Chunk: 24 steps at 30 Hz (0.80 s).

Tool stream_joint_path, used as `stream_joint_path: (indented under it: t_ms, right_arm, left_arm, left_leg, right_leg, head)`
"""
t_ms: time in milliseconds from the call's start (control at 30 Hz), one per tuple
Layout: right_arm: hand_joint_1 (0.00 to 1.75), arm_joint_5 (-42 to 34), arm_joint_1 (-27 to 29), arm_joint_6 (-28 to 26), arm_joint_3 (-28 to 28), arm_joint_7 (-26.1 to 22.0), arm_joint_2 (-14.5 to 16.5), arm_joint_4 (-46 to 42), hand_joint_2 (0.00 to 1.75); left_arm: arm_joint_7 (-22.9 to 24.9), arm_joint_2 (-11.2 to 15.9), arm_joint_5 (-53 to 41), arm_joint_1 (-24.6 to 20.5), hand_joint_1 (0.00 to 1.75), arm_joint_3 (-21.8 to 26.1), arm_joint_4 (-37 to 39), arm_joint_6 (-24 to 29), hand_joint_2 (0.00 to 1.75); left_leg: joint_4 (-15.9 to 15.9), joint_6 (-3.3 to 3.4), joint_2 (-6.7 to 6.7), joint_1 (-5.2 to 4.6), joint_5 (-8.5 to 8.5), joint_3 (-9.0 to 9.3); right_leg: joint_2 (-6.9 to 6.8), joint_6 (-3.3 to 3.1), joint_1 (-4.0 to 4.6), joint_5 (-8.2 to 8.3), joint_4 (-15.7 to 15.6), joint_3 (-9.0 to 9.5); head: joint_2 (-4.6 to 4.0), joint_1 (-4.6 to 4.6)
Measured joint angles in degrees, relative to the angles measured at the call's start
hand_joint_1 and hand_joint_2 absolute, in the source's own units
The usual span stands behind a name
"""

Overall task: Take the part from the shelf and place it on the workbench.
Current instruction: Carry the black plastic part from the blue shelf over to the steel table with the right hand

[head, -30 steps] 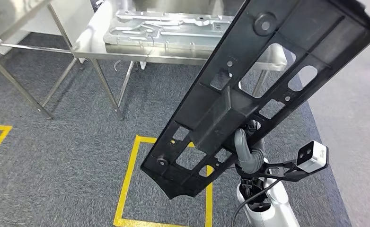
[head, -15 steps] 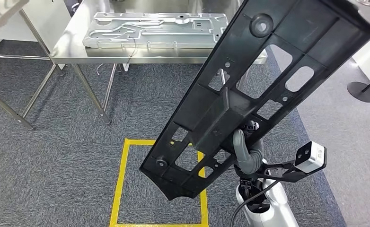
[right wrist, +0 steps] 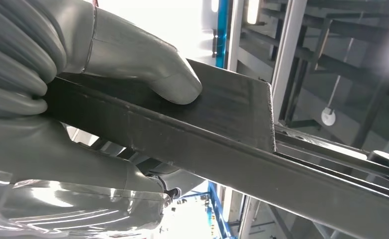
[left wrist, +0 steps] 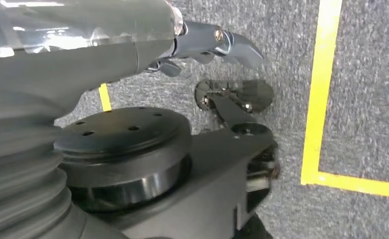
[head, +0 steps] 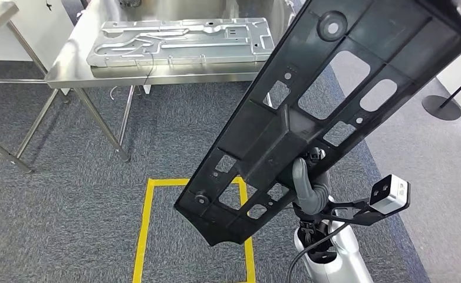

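The right hand (head: pixel 308 191) is gripping the long black plastic part (head: pixel 328 112), which is crossing the frame diagonally; the steel workbench (head: pixel 157 73) is standing upper left. The left hand (left wrist: pixel 202 45) is hanging with fingers open, holding nothing.

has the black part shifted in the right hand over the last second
No. The black part sits the same against the right hand; the steel table and floor shifted because the camera moved.

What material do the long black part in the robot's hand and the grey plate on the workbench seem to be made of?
The long black part looks like moulded plastic: matte, with ribs and cut-out windows, though painted metal is possible. The grey plate looks like cast or stamped metal: a dull silver sheen with raised channels. The workbench looks like stainless steel, as it is bright and reflective.
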Motion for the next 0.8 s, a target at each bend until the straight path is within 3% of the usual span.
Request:
stream_joint_path:
  t_ms: [100, 167, 267, 300, 333, 367, 433, 467, 533, 600, 667, 767, 800]
  right_arm:
    - [1.75, -0.01, -0.03, -0.02, -0.01, 0.00, 0.00, -0.04, 1.75]
    - [1.75, -0.01, -0.17, -0.04, -0.05, -0.01, 0.00, -0.17, 1.75]
    - [1.75, -0.03, -0.30, -0.09, -0.11, -0.02, -0.01, -0.28, 1.75]
    - [1.75, -0.04, -0.26, -0.13, -0.13, -0.02, -0.01, -0.27, 1.75]
    - [1.75, -0.07, -0.24, -0.15, -0.16, -0.01, -0.02, -0.27, 1.75]
    - [1.75, -0.09, -0.25, -0.15, -0.19, -0.01, -0.03, -0.26, 1.75]
    - [1.75, -0.13, -0.34, -0.15, -0.35, -0.01, -0.04, -0.26, 1.75]
    - [1.75, -0.13, -0.40, -0.15, -0.44, -0.02, -0.04, -0.26, 1.75]
    - [1.75, -0.18, -0.44, -0.15, -0.60, -0.05, -0.07, -0.26, 1.75]
    - [1.75, -0.25, -0.41, -0.12, -0.72, -0.08, -0.11, -0.27, 1.75]
    - [1.75, -0.29, -0.45, -0.05, -0.80, -0.10, -0.13, -0.30, 1.75]
    - [1.75, -0.30, -0.33, 0.01, -0.81, -0.13, -0.13, -0.30, 1.75]
    - [1.75, -0.29, -0.21, 0.01, -0.81, -0.13, -0.13, -0.30, 1.75]
  left_arm:
    - [0.04, -0.01, 0.00, -0.03, 0.00, -0.01, -0.01, 0.00, 1.75]
    - [0.05, -0.02, 0.00, -0.09, 0.00, -0.01, -0.01, -0.04, 1.75]
    - [0.05, -0.03, 0.00, -0.11, 0.00, -0.02, -0.01, -0.10, 1.75]
    - [0.05, -0.03, 0.00, -0.08, 0.00, -0.03, -0.01, -0.11, 1.75]
    - [0.06, -0.03, 0.00, -0.06, 0.00, -0.03, 0.00, -0.11, 1.75]
    - [0.07, -0.03, 0.00, -0.05, 0.00, -0.03, -0.01, -0.11, 1.75]
    - [0.09, -0.03, 0.00, -0.08, 0.00, -0.03, -0.01, -0.11, 1.75]
    - [0.10, -0.03, 0.00, -0.11, 0.00, -0.03, -0.02, -0.11, 1.75]
    - [0.12, -0.04, 0.00, -0.15, 0.00, -0.03, -0.02, -0.11, 1.75]
    - [0.15, -0.04, 0.00, -0.20, 0.00, -0.03, -0.01, -0.11, 1.75]
    - [0.16, -0.04, 0.00, -0.31, 0.00, -0.03, -0.01, -0.11, 1.75]
    - [0.17, -0.03, 0.00, -0.25, 0.00, -0.05, -0.02, -0.11, 1.75]
    - [0.18, -0.03, 0.00, -0.17, 0.00, -0.06, -0.02, -0.12, 1.75]
  left_leg:
    - [-1.00, 0.91, -0.05, -0.03, -0.20, 0.42]
    - [-1.47, 1.53, 0.06, 0.12, -0.07, 0.85]
    - [-1.59, 2.01, 0.29, 0.12, -0.26, 1.15]
    - [-1.58, 2.04, 0.33, 0.11, -0.37, 1.23]
    - [-1.55, 2.02, 0.35, 0.11, -0.51, 1.38]
    - [-1.54, 1.93, 0.34, 0.12, -0.69, 1.62]
    - [-1.48, 1.58, 0.32, 0.06, -1.19, 2.22]
    - [-1.39, 1.31, 0.31, -0.05, -1.44, 2.38]
    - [-1.33, 0.71, 0.40, -0.25, -1.79, 2.45]
    - [-1.37, 0.07, 0.58, -0.18, -2.12, 2.58]
    - [0.52, -0.51, 0.56, -0.01, -3.54, 1.99]
    - [11.09, -0.97, 0.46, 0.10, -8.34, -3.23]
    - [14.23, -1.04, 0.46, 0.10, -9.15, -5.05]
  right_leg:
    - [0.07, 0.96, -0.06, -0.23, 0.09, -0.05]
    - [-0.30, 1.59, -0.18, -1.74, 2.50, -1.01]
    - [-0.66, 2.26, -0.43, -6.18, 13.15, -6.69]
    - [-0.68, 2.39, -0.53, -6.61, 15.75, -8.34]
    - [-0.73, 2.46, -0.63, -5.87, 16.26, -9.00]
    - [-0.83, 2.46, -0.72, -4.07, 14.41, -8.48]
    - [-1.30, 2.24, -0.74, 0.33, 6.67, -5.15]
    - [-1.48, 1.99, -0.63, 1.58, 3.43, -3.73]
    - [-1.54, 1.37, -0.31, 1.86, 0.85, -2.69]
    - [-1.28, 0.61, -0.32, 1.78, 0.55, -2.61]
    - [-1.18, -0.17, -0.52, 1.74, 0.20, -2.18]
    - [-1.16, -0.85, -0.42, 1.50, 0.07, -1.81]
    - [-1.11, -0.93, -0.33, 1.43, 0.08, -1.76]
  head:
    - [0.01, 0.00]
    - [0.01, 0.00]
    - [0.01, 0.00]
    - [0.01, 0.00]
    - [0.01, 0.00]
    - [0.01, 0.00]
    - [-0.01, 0.00]
    - [0.00, -0.01]
    - [0.01, -0.01]
    - [0.01, 0.00]
    - [0.01, -0.01]
    - [0.01, -0.01]
    - [0.01, 0.00]
